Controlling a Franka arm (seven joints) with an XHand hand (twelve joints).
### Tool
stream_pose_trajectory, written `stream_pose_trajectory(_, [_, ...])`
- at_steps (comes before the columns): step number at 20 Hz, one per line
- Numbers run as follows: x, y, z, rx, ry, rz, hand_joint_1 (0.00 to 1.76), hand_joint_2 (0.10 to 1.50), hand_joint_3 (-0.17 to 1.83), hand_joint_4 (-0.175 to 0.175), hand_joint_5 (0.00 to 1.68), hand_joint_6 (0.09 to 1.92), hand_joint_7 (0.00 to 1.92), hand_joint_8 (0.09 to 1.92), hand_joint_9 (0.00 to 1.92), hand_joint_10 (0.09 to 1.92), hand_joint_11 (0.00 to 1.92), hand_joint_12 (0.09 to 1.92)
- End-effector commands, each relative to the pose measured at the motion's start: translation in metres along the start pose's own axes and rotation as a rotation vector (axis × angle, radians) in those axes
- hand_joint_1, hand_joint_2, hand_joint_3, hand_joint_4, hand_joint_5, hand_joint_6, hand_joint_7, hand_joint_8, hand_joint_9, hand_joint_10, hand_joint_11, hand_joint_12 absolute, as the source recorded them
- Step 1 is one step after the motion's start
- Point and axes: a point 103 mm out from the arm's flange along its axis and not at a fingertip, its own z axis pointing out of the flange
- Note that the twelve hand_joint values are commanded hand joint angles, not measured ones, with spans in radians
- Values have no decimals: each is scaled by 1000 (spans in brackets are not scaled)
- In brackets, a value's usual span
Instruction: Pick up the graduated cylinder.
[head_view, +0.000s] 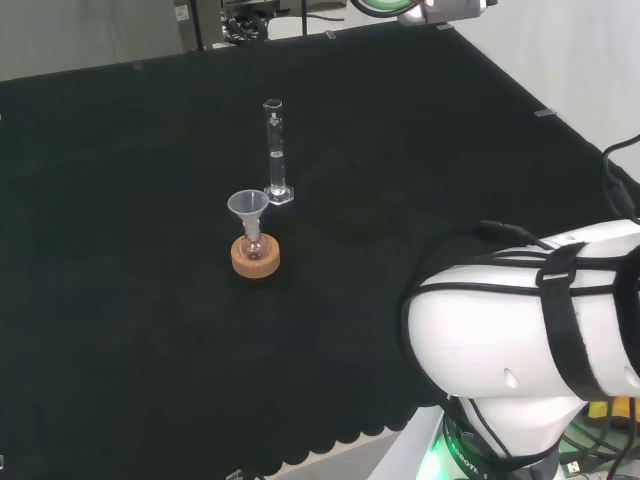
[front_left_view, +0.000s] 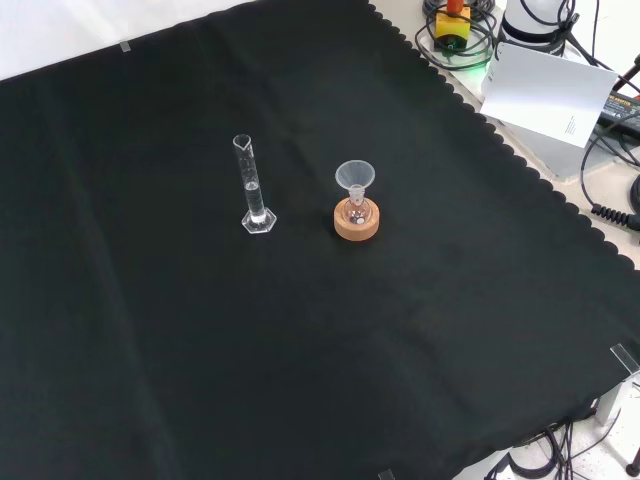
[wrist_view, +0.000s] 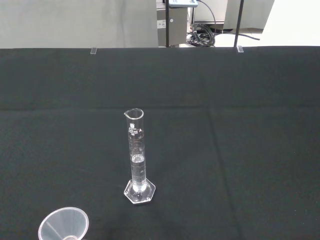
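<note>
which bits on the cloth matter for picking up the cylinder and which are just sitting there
Part of the job:
- graduated cylinder, upright on its hexagonal foot, standing apart from the other ware

Just lying about:
- funnel set in a small flask
- cork ring under that flask
- black cloth

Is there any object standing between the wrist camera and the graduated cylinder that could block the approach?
Nothing visible blocks it. In the wrist view the graduated cylinder stands upright with bare black cloth before it. The funnel, sitting in a small flask on a cork ring, stands beside the cylinder, apart from it.
</note>
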Motion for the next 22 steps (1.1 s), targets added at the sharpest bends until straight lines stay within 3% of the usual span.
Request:
stream_pose_trajectory(1, [0,0,0,-10,-6,0,5,1141,520,-13,216,239,18,501,137,629,12,1251])
stream_pose_trajectory(5, [0,1,0,-6,-14,7,0,1214,383,-13,276,92,11,499,137,620,0,1280])
stream_pose_trajectory(19, [-24,23,29,16,1,61,0,1233,344,-13,305,87,23,501,149,619,0,1294])
stream_pose_trajectory(22, [-36,41,46,13,63,49,0,1234,341,-14,310,87,31,504,157,622,0,1296])
